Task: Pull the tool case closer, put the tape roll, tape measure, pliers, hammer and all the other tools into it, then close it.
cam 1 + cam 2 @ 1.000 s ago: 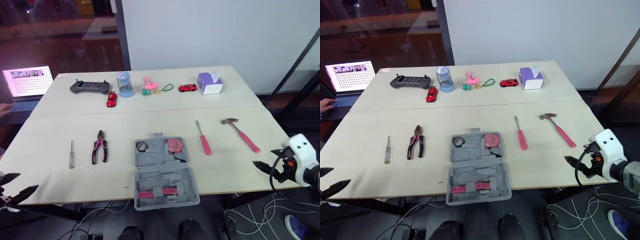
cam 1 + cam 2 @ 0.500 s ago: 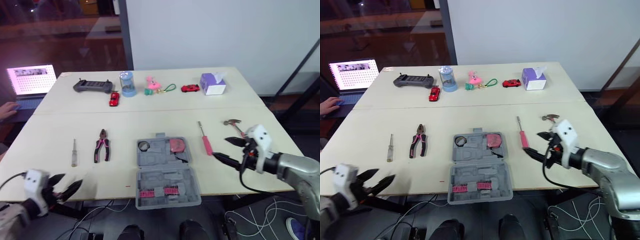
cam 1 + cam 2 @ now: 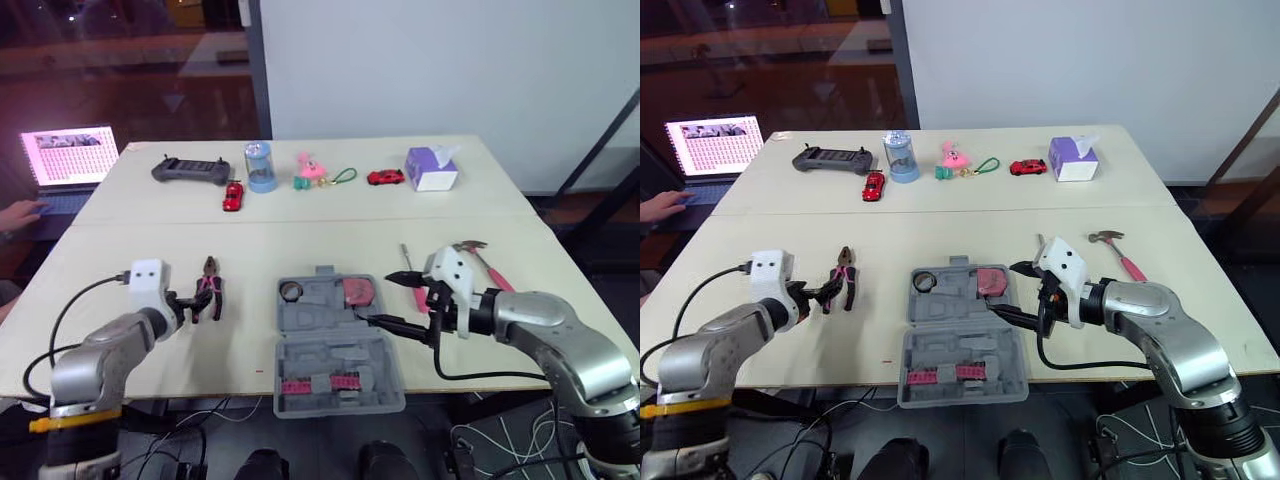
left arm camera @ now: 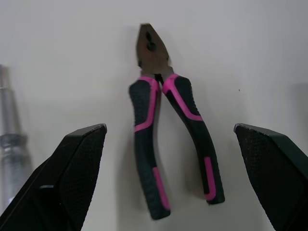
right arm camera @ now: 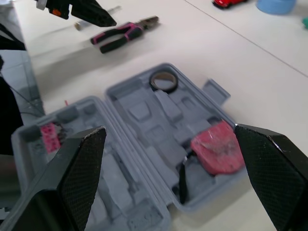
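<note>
A: Left wrist view: our left gripper [image 4: 171, 134] is spread wide and empty, with the pliers [image 4: 146, 115] flat on the table [image 3: 300, 220] between its fingers. We should close across both handles near the joint, so they don't splay.

B: Agreed. Our right gripper [image 3: 385, 300] hovers open and empty over the right side of the tool case [image 5: 139, 144], which lies open before us with the tape roll [image 5: 163, 82] and tape measure [image 5: 219, 147] inside.

A: A silver screwdriver [image 4: 7, 130] lies just beside the pliers; we mustn't clip it.

B: The hammer [image 3: 1120, 255] lies well right, and the tissue box [image 3: 432, 168] far back, clear of us.
</note>
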